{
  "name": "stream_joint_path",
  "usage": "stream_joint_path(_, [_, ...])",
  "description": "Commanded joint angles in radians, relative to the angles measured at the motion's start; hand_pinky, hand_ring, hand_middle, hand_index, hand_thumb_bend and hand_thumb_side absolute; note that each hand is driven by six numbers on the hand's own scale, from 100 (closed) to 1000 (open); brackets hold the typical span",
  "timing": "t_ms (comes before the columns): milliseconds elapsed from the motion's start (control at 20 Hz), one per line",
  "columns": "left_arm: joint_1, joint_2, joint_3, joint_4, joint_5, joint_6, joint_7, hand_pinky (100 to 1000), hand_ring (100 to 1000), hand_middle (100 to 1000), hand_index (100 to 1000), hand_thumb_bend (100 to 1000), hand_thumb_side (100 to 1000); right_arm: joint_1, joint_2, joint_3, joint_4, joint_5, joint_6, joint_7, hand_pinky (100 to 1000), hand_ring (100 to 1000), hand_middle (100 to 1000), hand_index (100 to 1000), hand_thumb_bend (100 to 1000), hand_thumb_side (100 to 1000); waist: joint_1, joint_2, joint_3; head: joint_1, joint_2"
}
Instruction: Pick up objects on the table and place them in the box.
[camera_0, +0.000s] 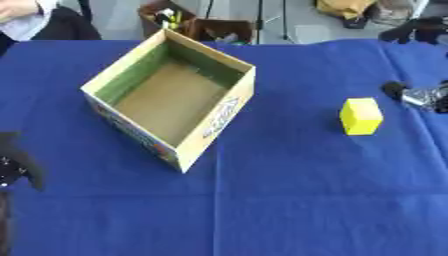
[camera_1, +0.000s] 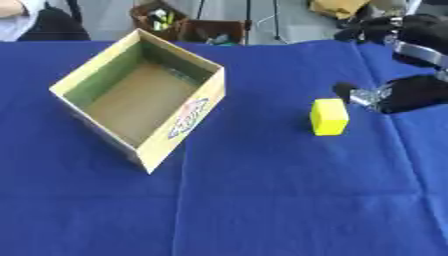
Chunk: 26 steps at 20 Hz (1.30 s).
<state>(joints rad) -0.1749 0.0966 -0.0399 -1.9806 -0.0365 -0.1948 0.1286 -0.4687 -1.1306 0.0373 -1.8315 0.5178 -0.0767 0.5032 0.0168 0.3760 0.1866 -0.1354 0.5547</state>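
On the blue table (camera_0: 289, 200), a yellow block (camera_1: 329, 116) stands to the right of centre, resting on the cloth and apart from everything else. Just to its right, the right hand (camera_1: 398, 94) comes in from the right edge, a dark fingertip near the block's upper right corner but not touching it. Whether its fingers are straight or curled cannot be told; it holds nothing. Well to the left of the block, the open cardboard box (camera_0: 210, 127) sits askew on the table, one corner pointing toward the near edge, its interior bare. The left hand (camera_0: 16, 162) shows at the lower left edge, far from both box and block; its finger state cannot be told.
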Motion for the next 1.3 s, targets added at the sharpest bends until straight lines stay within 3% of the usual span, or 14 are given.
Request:
stream_joint_path(50, [-0.002,0.018,-0.006,-0.019,0.001,0.001,-0.005,252,379,397,674,100,946,-0.022,-0.020,0.011,0.023,0.047,-0.022,0.045,862,885,904,1000,344,758,-0.004,-0.020,0.002,-0.006,-0.015])
stream_joint_path(650, [-0.002,0.017,-0.011,-0.019,-0.006,0.008,-0.011,248,377,396,672,100,948,-0.088,0.013,0.058,0.115,0.096,-0.050,0.142,858,885,911,1000,368,724,-0.007,-0.012,0.009,-0.017,-0.021])
stream_joint_path(1000, [-0.002,0.014,-0.014,-0.019,-0.011,0.009,-0.014,246,375,395,671,100,950,-0.136,0.046,0.089,0.194,0.139,-0.066,0.149,851,883,905,1000,378,712,-0.008,-0.002,0.016,-0.023,-0.030])
stream_joint_path(1300, [-0.004,0.011,-0.013,-0.019,-0.019,0.010,-0.013,244,375,394,670,100,952,-0.134,0.055,0.109,0.224,0.174,-0.091,0.160,849,885,904,1000,388,710,-0.011,0.013,0.020,-0.024,-0.037])
